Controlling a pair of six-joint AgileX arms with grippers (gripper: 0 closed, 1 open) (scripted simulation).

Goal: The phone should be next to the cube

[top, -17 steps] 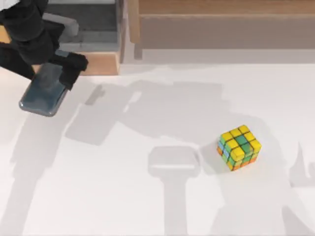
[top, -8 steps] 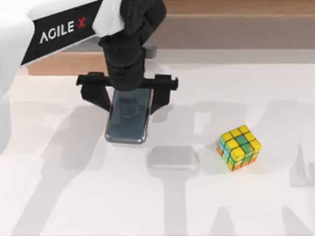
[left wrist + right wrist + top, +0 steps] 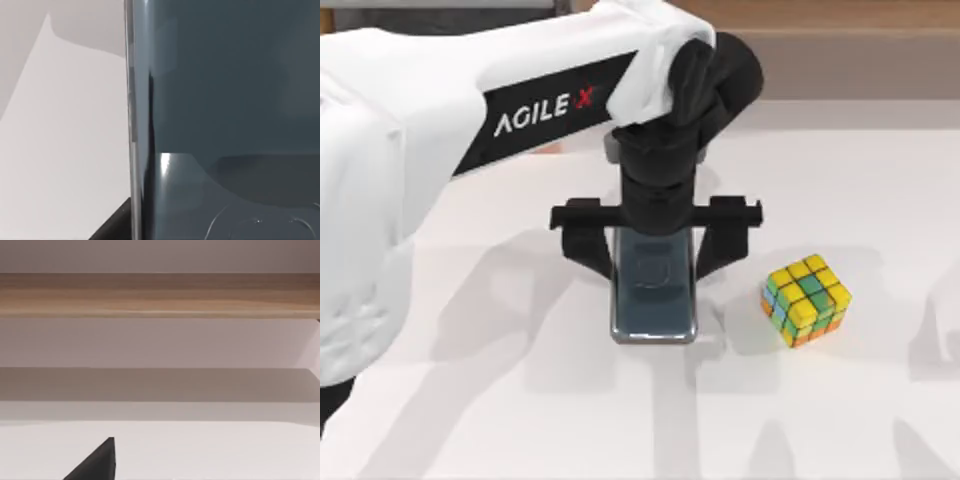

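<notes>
Left gripper now over the middle of the counter, clamped on the phone across its narrow sides, one black finger to each flank. Carried in from the far left corner within the last second, then from left of centre half a second ago; now hanging just left of the cube, near it but not touching. Phone lying flat-faced to the top camera, long axis running toward the near edge, its lower end poking out below the gripper crossbar. Seen close in the left wrist view as a dark glossy face with a thin silver rim. Cube unmoved through all three top views, sitting right of centre.

Meaning for the task: transport essentially finished, phone already at the cube's side. Probably left to do: lower it, set it on the counter and let go. Height above the counter not clear from above. Main risk: a nudge to the cube from the finger nearest it on opening.

Right arm parked off to the right; gripper state there impossible to tell, with just a dark tip at the edge of its own wrist view.
</notes>
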